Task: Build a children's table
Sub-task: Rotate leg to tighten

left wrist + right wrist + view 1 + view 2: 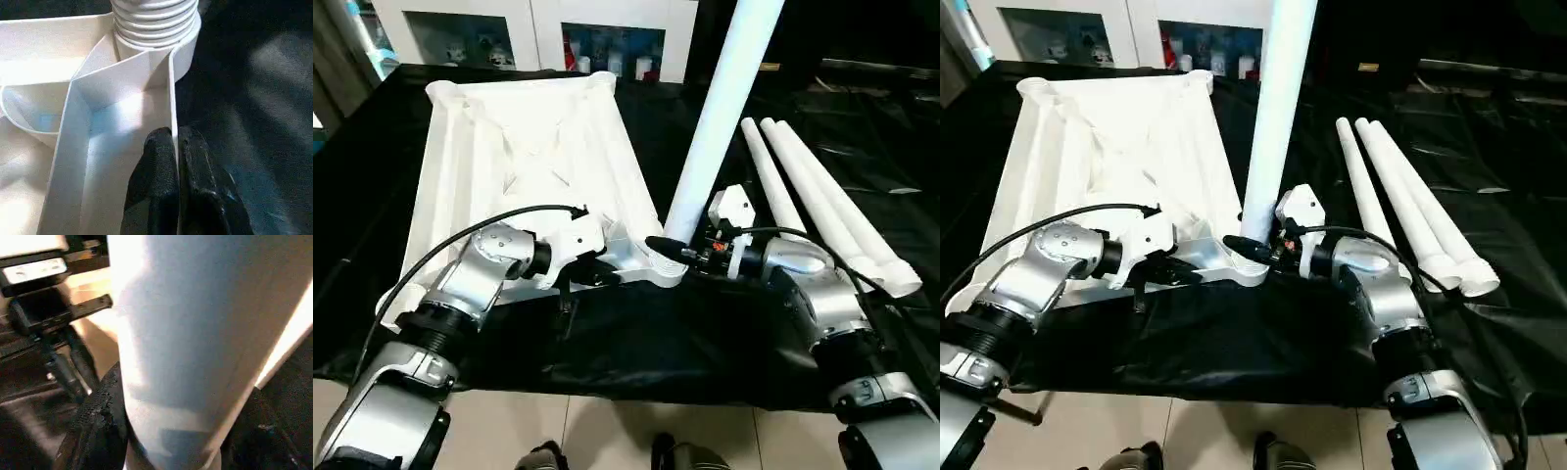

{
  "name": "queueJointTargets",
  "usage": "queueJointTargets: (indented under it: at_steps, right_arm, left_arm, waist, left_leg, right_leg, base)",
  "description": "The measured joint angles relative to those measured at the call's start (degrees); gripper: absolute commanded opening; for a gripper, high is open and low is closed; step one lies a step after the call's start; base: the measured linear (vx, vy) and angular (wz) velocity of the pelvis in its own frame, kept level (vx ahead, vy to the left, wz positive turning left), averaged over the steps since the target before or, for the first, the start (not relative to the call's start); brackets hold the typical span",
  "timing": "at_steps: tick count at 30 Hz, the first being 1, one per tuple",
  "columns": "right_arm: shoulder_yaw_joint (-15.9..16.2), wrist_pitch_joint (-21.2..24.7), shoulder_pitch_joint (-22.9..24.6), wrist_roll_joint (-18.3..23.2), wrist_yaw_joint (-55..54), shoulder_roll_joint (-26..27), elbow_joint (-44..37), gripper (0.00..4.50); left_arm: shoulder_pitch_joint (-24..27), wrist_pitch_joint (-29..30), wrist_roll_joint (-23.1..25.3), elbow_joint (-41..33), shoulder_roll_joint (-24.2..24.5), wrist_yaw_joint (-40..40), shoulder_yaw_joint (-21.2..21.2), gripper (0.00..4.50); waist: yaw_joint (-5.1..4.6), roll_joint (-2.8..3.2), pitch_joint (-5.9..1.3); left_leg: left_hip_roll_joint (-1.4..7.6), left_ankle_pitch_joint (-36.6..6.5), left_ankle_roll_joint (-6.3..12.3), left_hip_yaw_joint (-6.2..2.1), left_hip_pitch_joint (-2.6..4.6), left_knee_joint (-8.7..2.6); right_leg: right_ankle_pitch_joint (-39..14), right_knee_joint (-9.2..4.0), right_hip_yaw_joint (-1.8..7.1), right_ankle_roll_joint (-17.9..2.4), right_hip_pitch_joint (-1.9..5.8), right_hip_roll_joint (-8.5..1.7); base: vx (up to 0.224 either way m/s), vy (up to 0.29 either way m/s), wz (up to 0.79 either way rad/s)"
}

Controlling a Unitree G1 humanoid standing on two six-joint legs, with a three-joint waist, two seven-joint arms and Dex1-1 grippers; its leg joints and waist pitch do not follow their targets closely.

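The children's table top [529, 147] lies upside down on black cloth, its ribbed underside facing up. One white leg [720, 108] stands upright in the near right corner socket [656, 266], and its threaded end [154, 22] sits in that socket. My right gripper [671, 245] is shut on this leg low down, with a black finger [100, 416] against its side. My left gripper [177, 147] is shut on the top's thin rim wall [172, 98], just left of that socket. Three loose legs [822, 201] lie side by side on the cloth at the right.
The black cloth [636, 343] ends at a front edge close to my arms, with tiled floor [607, 431] below. A white cabinet with glass doors [607, 44] stands behind the table. My left arm's cable [460, 245] loops over the top's near edge.
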Motion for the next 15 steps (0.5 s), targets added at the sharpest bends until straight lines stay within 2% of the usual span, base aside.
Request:
queueJointTargets:
  at_steps: [3,5,7,9,10,11,12,13,14,15]
  right_arm:
    - [-1.5,0.1,-1.2,-0.2,-7.9,2.7,2.1,1.91]
    - [-2.1,0.5,-1.7,-0.7,-11.8,3.9,2.6,1.91]
    - [-2.7,1.3,-2.6,-0.7,-14.6,4.8,3.1,1.91]
    - [-3.6,2.0,-3.9,-0.8,-18.6,6.2,4.5,1.91]
    - [-3.9,2.1,-4.7,-1.0,-20.8,6.9,5.6,1.91]
    - [-4.6,2.4,-6.3,-1.4,-24.4,7.9,7.4,1.91]
    - [-5.3,2.8,-7.3,-1.6,-27.0,8.6,8.9,1.91]
    - [-6.0,2.8,-7.4,-1.8,-28.8,8.7,9.5,1.91]
    - [-6.6,3.0,-9.0,-1.9,-31.1,9.3,11.0,1.91]
    - [-6.7,3.2,-10.2,-2.1,-33.1,9.7,12.0,1.91]
  left_arm:
    - [-1.9,1.5,0.9,2.1,-1.5,3.1,0.3,0.00]
    - [-2.3,2.2,1.1,2.5,-2.3,4.7,0.6,0.00]
    - [-2.8,2.7,1.3,3.0,-2.9,5.9,0.7,0.00]
    - [-4.2,3.6,2.1,4.3,-3.9,7.6,0.8,0.00]
    - [-4.6,4.1,2.5,5.0,-4.6,9.1,0.8,0.00]
    - [-6.0,5.0,3.5,6.4,-6.0,11.4,0.7,0.00]
    - [-7.3,5.9,4.5,7.5,-7.1,13.3,0.4,0.00]
    - [-8.4,6.9,5.5,8.7,-8.6,15.4,-0.2,0.00]
    - [-8.8,7.5,5.8,9.0,-9.7,17.8,0.0,0.00]
    - [-9.2,7.9,5.9,9.3,-10.4,19.0,0.2,0.00]
  waist:
    - [-0.15,-0.17,0.19]
    - [-0.34,-0.02,0.38]
    - [-0.51,0.39,0.76]
    - [-0.86,1.06,1.25]
    - [-1.08,1.33,1.46]
    - [-1.13,1.80,1.94]
    - [-0.69,1.79,2.22]
    - [0.32,0.91,2.14]
    - [1.31,-1.80,1.49]
    - [1.93,-1.50,1.66]
  left_leg:
    - [-0.06,0.0,0.00,-0.01,0.11,0.01]
    - [-0.03,0.0,0.00,-0.23,0.14,0.00]
    - [-0.01,0.0,0.01,-0.74,0.11,-0.01]
    - [0.08,0.0,0.01,-1.51,0.15,-0.06]
    - [0.09,0.0,0.02,-1.56,0.23,-0.19]
    - [0.24,0.0,0.02,-1.58,0.09,-0.35]
    - [0.33,0.0,0.01,-1.34,0.05,-0.53]
    - [0.54,0.0,0.02,0.40,0.34,-0.69]
    - [0.36,-0.1,-0.03,2.93,0.86,-0.16]
    - [0.37,-1.5,0.26,1.97,0.66,1.50]
  right_leg:
    - [0.0,-0.10,-0.05,0.0,-0.12,-0.03]
    - [-0.1,-0.52,-0.43,0.1,-0.11,-0.05]
    - [-0.2,-1.23,-1.49,0.1,0.13,-0.26]
    - [-0.3,-2.28,-3.14,0.1,0.78,-0.58]
    - [-0.4,-2.42,-3.83,0.1,0.95,-0.94]
    - [-0.9,-1.86,-4.44,0.0,1.27,-1.15]
    - [-3.4,1.71,-3.90,-1.1,0.96,-1.37]
    - [-5.6,6.57,-1.93,-2.0,1.09,-1.54]
    - [-6.7,8.19,0.82,1.0,1.05,-1.87]
    - [-6.6,8.19,0.68,1.0,0.56,-1.91]
  base:
    - [0.000,0.000,0.00]
    - [0.000,0.000,0.00]
    - [0.000,0.000,0.00]
    - [0.000,0.000,0.00]
    - [0.000,0.000,0.00]
    - [-0.080,0.013,0.00]
    - [-0.085,-0.043,0.29]
    - [-0.085,-0.043,0.29]
    - [0.029,-0.157,0.29]
    - [0.105,-0.121,-0.30]
